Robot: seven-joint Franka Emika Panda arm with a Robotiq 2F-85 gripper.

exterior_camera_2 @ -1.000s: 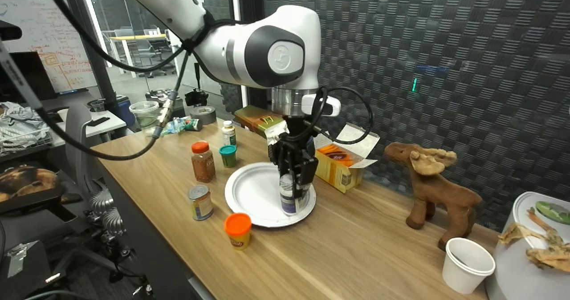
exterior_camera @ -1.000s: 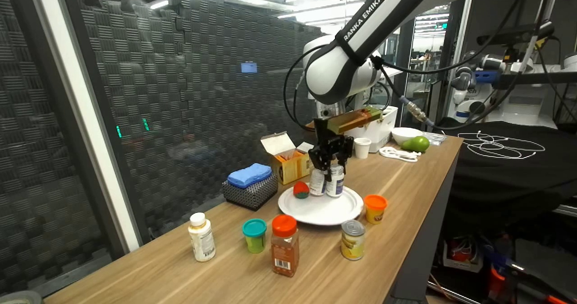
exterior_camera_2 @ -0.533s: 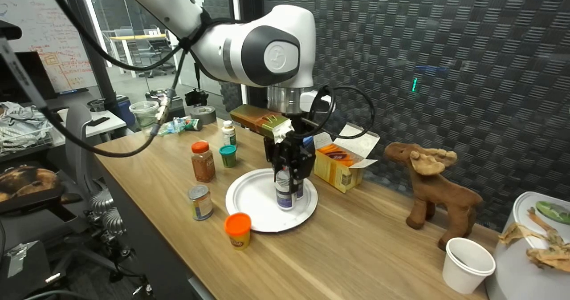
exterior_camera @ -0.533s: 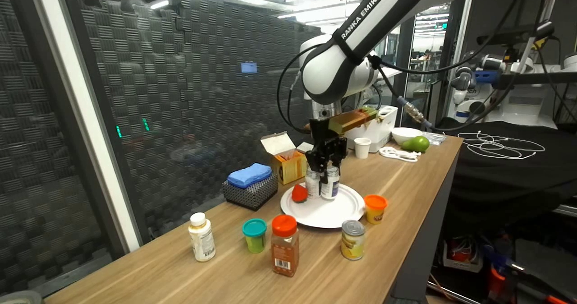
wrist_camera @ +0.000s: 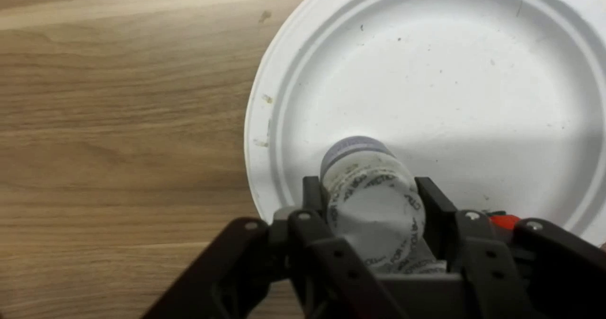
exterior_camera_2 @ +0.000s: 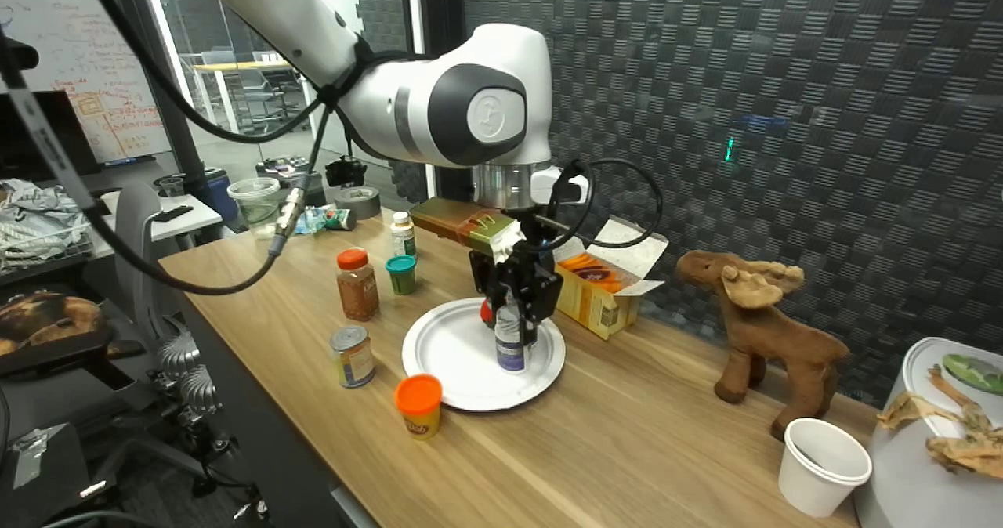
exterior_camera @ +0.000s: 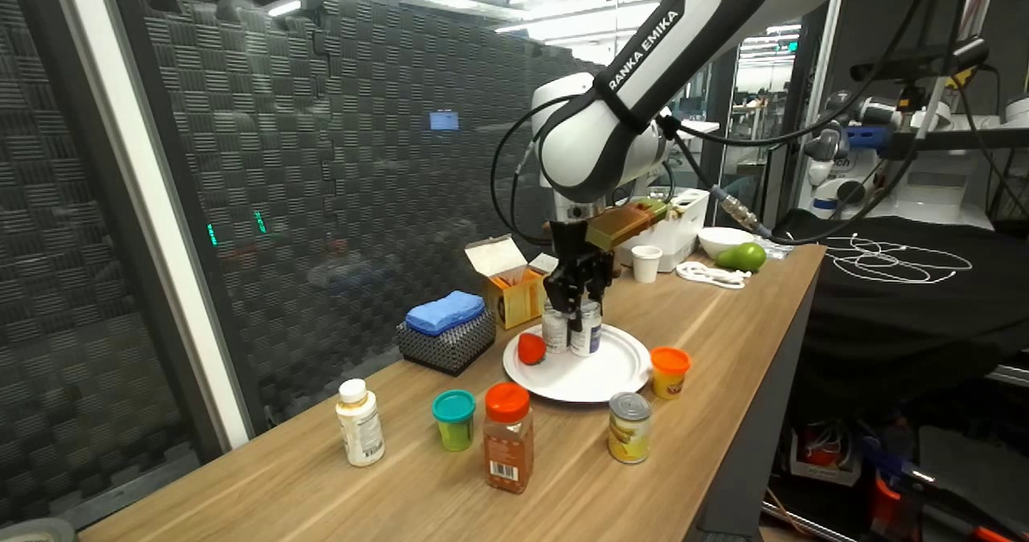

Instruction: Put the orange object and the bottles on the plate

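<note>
Not placed yet: orange-lidded Play-Doh tub, standing on the wooden tabletop just right of the white plate, right of center in an exterior view. On the plate, toward its upper edge there: purple-labelled white bottle and, just beside to the left, second white bottle. Holding the purple-labelled one in the gripper, jaws close in on either side, lower center of the wrist view. Looks near upright and seems to rest on the plate; contact hard to confirm. Also on the plate, at its left: red strawberry-shaped piece.

Left to move, all off the plate: red-orange-capped spice jar, bottom center of an exterior view; teal-lidded tub, left of that; white pill bottle, lower left; yellow-labelled food can, lower right of center (unsure whether to count as bottle). Would guess under halfway, likely at set-down of a bottle. Next: release, lift clear, avoid tipping the neighbor. Farther out: open yellow box, above the plate; plush moose, right side of an exterior view.
</note>
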